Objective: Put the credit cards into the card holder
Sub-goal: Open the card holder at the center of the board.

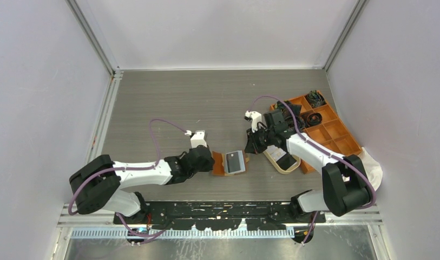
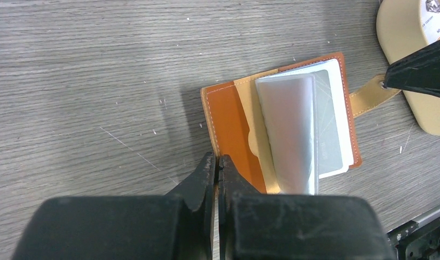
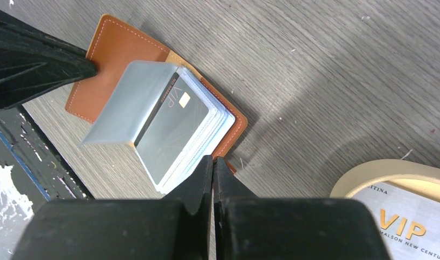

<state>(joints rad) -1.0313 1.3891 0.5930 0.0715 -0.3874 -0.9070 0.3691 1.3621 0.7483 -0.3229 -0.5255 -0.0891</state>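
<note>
Left claw: the left gripper [image 2: 216, 162] has its jaws pressed together with the edge of the leather cover between them. Its tips grip the near edge of the card holder [image 2: 228, 124].
Right claw: the right gripper [image 3: 212, 165] is likewise closed but empty. Its tips sit at the holder's strap-side edge.
Only in left wrist view: the right claw's tip comes down on the tan snap strap [image 2: 369, 97], which sticks out from the holder's far side.
Only in right wrist view: a grey card [image 3: 174, 124] marked "VIP" with a gold chip lies in a clear sleeve just ahead of the right claw's tips. A second, white VIP card [image 3: 407, 222] lies in the cream tray [image 3: 363, 173] beside that claw.
Only in top view: the orange compartment box [image 1: 336, 132] lies behind the right claw, touching the tray.
Open room: bare table [image 1: 207, 97] spreads ahead of the left claw and to its left. The right claw is hemmed in by the tray and box.
Card holder look: brown leather, lying open and flat between the two claws. It has white stitching, a stack of clear sleeves, and one sleeve arched upward.
</note>
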